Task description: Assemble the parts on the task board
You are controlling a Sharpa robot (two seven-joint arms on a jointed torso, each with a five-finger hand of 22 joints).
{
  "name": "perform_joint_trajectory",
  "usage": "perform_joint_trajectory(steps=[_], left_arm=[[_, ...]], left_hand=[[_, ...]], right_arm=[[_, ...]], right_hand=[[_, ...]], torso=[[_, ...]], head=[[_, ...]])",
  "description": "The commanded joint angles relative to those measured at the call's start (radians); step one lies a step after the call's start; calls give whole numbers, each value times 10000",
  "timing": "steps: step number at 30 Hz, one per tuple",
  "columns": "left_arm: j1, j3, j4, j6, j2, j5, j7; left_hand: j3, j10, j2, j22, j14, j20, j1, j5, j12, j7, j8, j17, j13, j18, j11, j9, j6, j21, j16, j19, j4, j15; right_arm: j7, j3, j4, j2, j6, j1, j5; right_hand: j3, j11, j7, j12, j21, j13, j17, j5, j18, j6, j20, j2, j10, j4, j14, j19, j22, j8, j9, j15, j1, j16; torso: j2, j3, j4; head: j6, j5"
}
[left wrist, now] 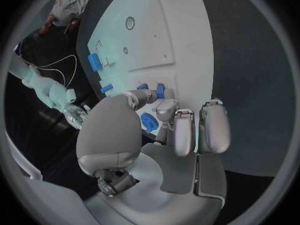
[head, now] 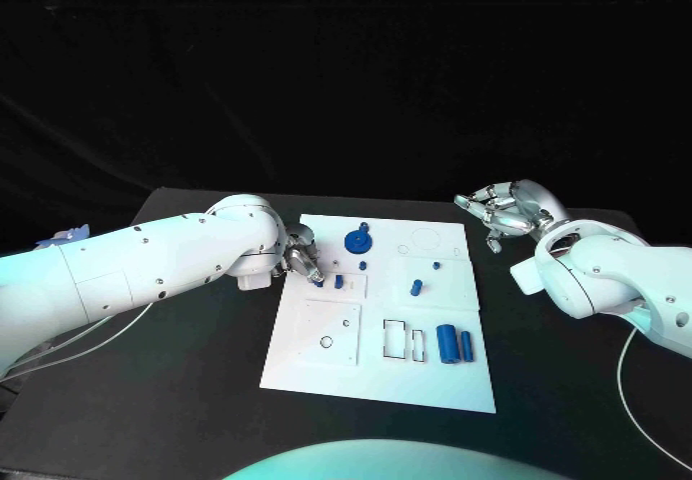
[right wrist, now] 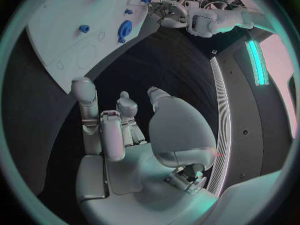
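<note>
The white task board (head: 332,365) lies in the middle of the black table. My left hand (head: 300,255) reaches over its left edge, fingers nearly closed, with its fingertips (left wrist: 165,106) right at two small blue parts (head: 339,282) standing in a raised square plate. I cannot tell whether they touch. A blue round part (head: 358,240) lies just behind the hand. Two blue pegs (head: 415,288) stand mid-board, and two blue cylinders (head: 456,344) lie at the right beside rectangular slots. My right hand (head: 498,212) hovers off the board's back right corner, holding nothing, its fingers (right wrist: 94,115) apart.
Bare black tabletop (head: 188,390) surrounds the board on all sides. A thin cable (head: 101,335) hangs under my left arm, another cable (head: 627,385) trails by the right arm. A round recess (head: 426,240) is outlined at the board's back right.
</note>
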Motion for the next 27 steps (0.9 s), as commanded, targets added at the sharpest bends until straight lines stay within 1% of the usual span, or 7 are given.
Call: perform_joint_trajectory(steps=[1, 3, 10, 16, 21, 27], left_arm=[[-13, -11, -1, 322, 11, -19, -78], [-14, -11, -13, 318, 15, -21, -82], [-14, -11, -67, 152, 59, -4, -72], [-16, -15, -106, 218, 108, 9, -67], [-19, -22, -134, 307, 139, 26, -72], [-20, -32, -175, 355, 164, 34, -95]], left_hand=[[1207, 61, 109, 6, 848, -19, -25, 49, 34, -166, 79, 1736, 9, -152, 21, 104, 184, 43, 57, 48, -1211, -56], [1207, 61, 109, 6, 848, -19, -25, 49, 34, -166, 79, 1736, 9, -152, 21, 104, 184, 43, 57, 48, -1211, -56], [1194, 55, 124, -11, 844, -23, -75, 33, 4, -174, 99, 1721, -43, -148, 15, 93, 201, 34, 51, 41, -1185, -59], [1178, 90, 155, 3, 854, -26, -126, 11, 30, -186, 119, 1768, -3, -151, 7, 80, 218, 39, 72, 45, -1151, -64], [1053, 156, 167, 13, 863, -36, -262, -34, 68, -220, 160, 1811, 49, -153, -13, 41, 250, 40, 92, 48, -1083, -79], [689, 233, 169, 24, 876, -67, -508, -65, 116, -289, 203, 1877, 131, -154, -62, -61, 311, 38, 123, 54, -918, -119]], right_arm=[[64, 2, 1, 1, 90, -6, -27], [63, 2, 1, 0, 88, -7, -27], [70, 2, -6, 0, 88, -8, -26], [72, 2, -14, 6, 86, -12, -25], [74, 2, -14, 5, 82, -14, -25], [74, 2, -14, 0, 73, -15, -25]], right_hand=[[-61, -9, -2, 56, -55, -6, 615, 34, 99, -65, -49, 35, -77, -21, 523, 6, 6, 67, -10, -65, 31, -50], [-61, -9, -2, 56, -55, -6, 615, 34, 99, -65, -49, 35, -77, -21, 523, 6, 6, 67, -10, -65, 31, -50], [-61, -9, -2, 56, -55, -6, 615, 34, 99, -65, -49, 35, -77, -21, 523, 6, 6, 67, -10, -65, 31, -50], [-61, -9, -2, 56, -55, -6, 615, 34, 99, -65, -49, 35, -77, -21, 523, 6, 6, 67, -10, -65, 31, -50], [-61, -9, -2, 56, -55, -6, 615, 34, 99, -65, -49, 35, -77, -21, 523, 6, 6, 67, -10, -65, 31, -50], [-61, -9, -2, 56, -55, -6, 615, 34, 99, -65, -49, 35, -77, -21, 523, 6, 6, 67, -10, -65, 31, -50]], torso=[[0, -4, -7], [1, 2, -6], [4, -1, 7], [-1, 3, -8], [-2, 3, -8], [-3, 0, -7]], head=[[3, 8], [0, 9], [-12, 5], [-37, 13], [-42, 11], [-44, -2]])
